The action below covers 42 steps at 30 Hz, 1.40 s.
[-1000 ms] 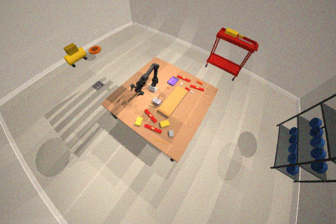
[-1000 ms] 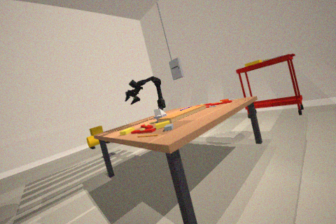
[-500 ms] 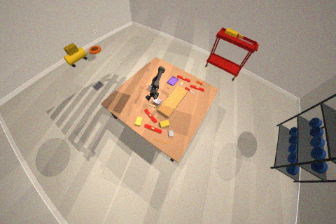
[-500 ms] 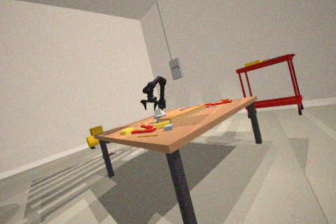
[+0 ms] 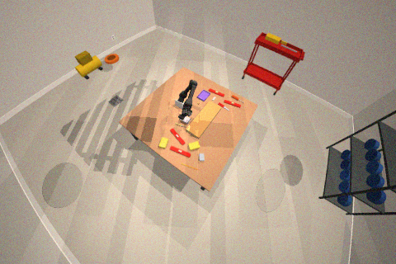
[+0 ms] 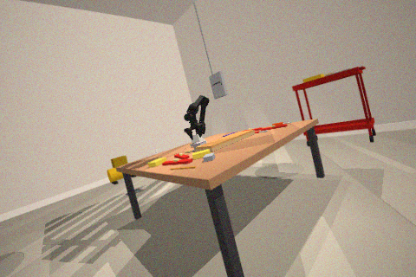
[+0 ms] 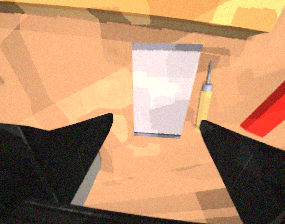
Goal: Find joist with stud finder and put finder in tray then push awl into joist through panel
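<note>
My gripper [image 7: 155, 120] [image 5: 185, 116] [image 6: 195, 135] is open and empty, and points down just above the stud finder. The stud finder [image 7: 165, 90] [image 5: 186, 120] [image 6: 198, 143] is a white flat block lying on the table between my two fingertips in the wrist view. The awl [image 7: 205, 100], with a yellow handle and a thin grey tip, lies right beside it on the right. The floor panel [image 7: 193, 10] [image 5: 206, 120] [image 6: 231, 137] is a light wooden board just beyond them. A purple flat tray [image 5: 203, 95] lies behind the panel.
Red bars [image 5: 177, 136] [image 7: 270, 112], yellow blocks [image 5: 163, 143] and a small grey block [image 5: 201, 157] lie on the wooden table [image 5: 223, 153] near the front. More red tools [image 5: 232, 103] lie at the back. A red cart [image 5: 274, 59] stands beyond the table.
</note>
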Each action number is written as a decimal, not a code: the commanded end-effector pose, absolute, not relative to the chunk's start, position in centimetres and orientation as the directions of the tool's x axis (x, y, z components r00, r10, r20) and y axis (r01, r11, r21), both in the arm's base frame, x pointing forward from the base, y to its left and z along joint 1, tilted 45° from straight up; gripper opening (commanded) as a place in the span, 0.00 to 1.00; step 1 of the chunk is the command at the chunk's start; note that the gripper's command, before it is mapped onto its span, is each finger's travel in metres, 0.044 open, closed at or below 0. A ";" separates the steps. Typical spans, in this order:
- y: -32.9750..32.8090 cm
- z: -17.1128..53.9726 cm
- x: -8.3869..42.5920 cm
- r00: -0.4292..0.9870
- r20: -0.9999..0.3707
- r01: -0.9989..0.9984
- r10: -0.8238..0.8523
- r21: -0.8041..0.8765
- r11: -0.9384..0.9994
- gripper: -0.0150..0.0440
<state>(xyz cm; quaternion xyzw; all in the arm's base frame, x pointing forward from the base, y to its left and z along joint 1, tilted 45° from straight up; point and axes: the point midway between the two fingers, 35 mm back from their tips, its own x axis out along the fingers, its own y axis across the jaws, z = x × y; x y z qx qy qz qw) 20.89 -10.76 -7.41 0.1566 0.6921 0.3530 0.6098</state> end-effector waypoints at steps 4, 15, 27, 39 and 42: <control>-10.7 -7.6 21.3 -0.208 -0.727 -0.223 0.655 0.687 0.692 1.00; -10.7 -8.2 21.7 -0.208 -0.727 -0.223 0.654 0.687 0.692 1.00; -9.3 -9.7 21.5 -0.207 -0.727 -0.223 0.655 0.687 0.692 1.00; -8.0 -11.0 21.2 -0.207 -0.726 -0.223 0.655 0.687 0.691 1.00; -7.7 -11.4 21.1 -0.207 -0.726 -0.223 0.656 0.688 0.691 1.00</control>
